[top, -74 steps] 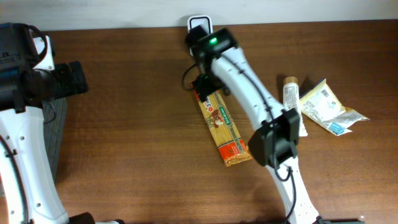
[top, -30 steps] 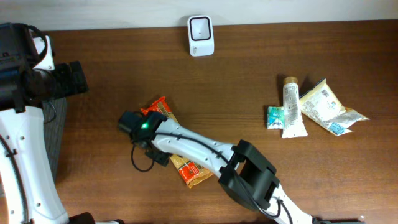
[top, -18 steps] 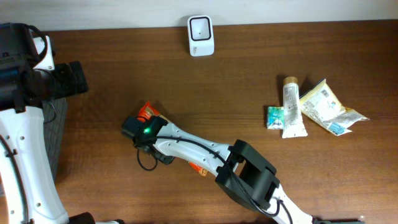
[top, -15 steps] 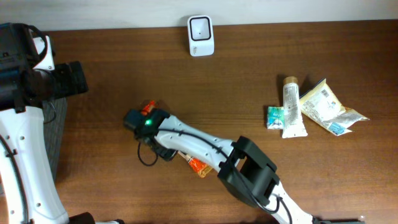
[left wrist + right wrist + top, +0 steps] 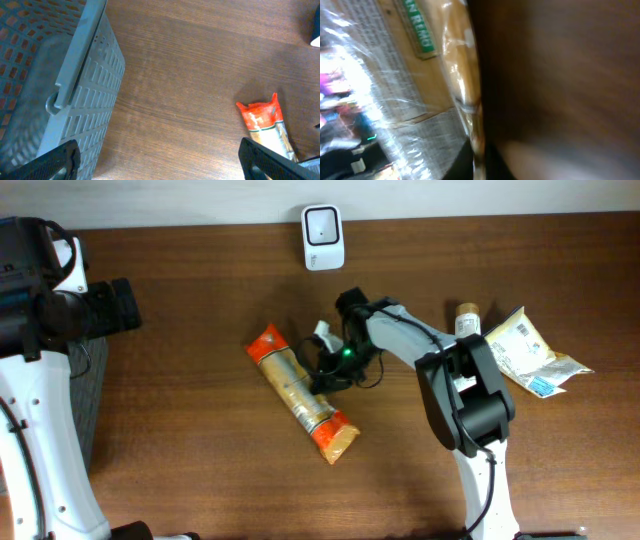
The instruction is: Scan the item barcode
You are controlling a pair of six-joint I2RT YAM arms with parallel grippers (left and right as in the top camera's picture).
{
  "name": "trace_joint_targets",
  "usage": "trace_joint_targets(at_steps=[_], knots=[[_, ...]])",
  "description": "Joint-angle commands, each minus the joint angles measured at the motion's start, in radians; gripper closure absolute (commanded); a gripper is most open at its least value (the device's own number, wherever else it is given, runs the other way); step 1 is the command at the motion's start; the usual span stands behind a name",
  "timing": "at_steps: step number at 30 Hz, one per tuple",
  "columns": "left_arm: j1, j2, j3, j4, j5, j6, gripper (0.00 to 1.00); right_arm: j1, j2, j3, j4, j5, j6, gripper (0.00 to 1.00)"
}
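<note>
1 pasta packet [image 5: 300,395], 1 scanner [image 5: 322,223], 1 tube [image 5: 467,330], 1 pouch [image 5: 525,350]. Open worktop [image 5: 180,430] left of the packet; left end effector [image 5: 162,162] apart, right end effector [image 5: 322,372] together.

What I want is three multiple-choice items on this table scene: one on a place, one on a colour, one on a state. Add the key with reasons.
1. Where does the barcode scanner stand? A in the basket; B at the far edge of the table; C on the pasta packet.
2. What colour are the ends of the pasta packet? A blue; B black; C orange-red.
3. How is the left gripper? A open, empty; B shut on a tube; C shut on the packet.
Key: 1 B, it stands alone by the back edge. 2 C, both crimped ends show orange-red. 3 A, its jaws stand wide apart over bare wood.
</note>
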Motion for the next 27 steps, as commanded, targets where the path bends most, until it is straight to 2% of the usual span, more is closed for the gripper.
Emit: trace_joint_targets(at_steps=[1, 2, 5, 6, 8, 10, 13, 18, 20, 23, 24, 25, 26, 27], knots=[[0.004, -0.006, 0.008, 0.001, -0.008, 0.001, 0.01, -0.032, -0.012, -0.002, -0.017, 0.312, 0.010, 0.67], [0.004, -0.006, 0.008, 0.001, -0.007, 0.001, 0.01, -0.045, -0.013, 0.054, -0.073, 0.349, -0.020, 0.56], [0.004, -0.006, 0.008, 0.001, -0.008, 0.001, 0.01, -0.074, -0.013, 0.245, -0.230, 0.393, -0.101, 0.43], [0.004, -0.006, 0.008, 0.001, -0.008, 0.001, 0.01, -0.061, -0.013, 0.285, -0.280, 0.367, -0.167, 0.33], [0.004, -0.006, 0.008, 0.001, -0.008, 0.001, 0.01, -0.022, -0.012, 0.279, -0.312, 0.290, -0.269, 0.27], [0.004, -0.006, 0.008, 0.001, -0.008, 0.001, 0.01, 0.035, -0.012, 0.276, -0.310, 0.288, -0.289, 0.20], [0.004, -0.006, 0.008, 0.001, -0.008, 0.001, 0.01, 0.116, -0.012, 0.275, -0.297, 0.293, -0.333, 0.16], [0.004, -0.006, 0.008, 0.001, -0.008, 0.001, 0.01, 0.134, -0.001, 0.265, -0.270, 0.293, -0.333, 0.17], [0.004, -0.006, 0.008, 0.001, -0.008, 0.001, 0.01, 0.134, -0.001, 0.231, -0.223, 0.292, -0.333, 0.17], [0.004, -0.006, 0.008, 0.001, -0.008, 0.001, 0.01, 0.134, 0.000, 0.125, -0.042, 0.292, -0.329, 0.18], [0.004, -0.006, 0.008, 0.001, -0.008, 0.001, 0.01, 0.134, 0.000, 0.089, 0.018, 0.292, -0.314, 0.24], [0.004, -0.006, 0.008, 0.001, -0.008, 0.001, 0.01, 0.134, 0.000, 0.055, 0.061, 0.291, -0.303, 0.43], [0.004, -0.006, 0.008, 0.001, -0.008, 0.001, 0.01, 0.133, 0.000, 0.039, 0.066, 0.291, -0.274, 0.70], [0.004, -0.006, 0.008, 0.001, -0.008, 0.001, 0.01, 0.132, 0.000, 0.033, 0.065, 0.290, -0.263, 0.90]])
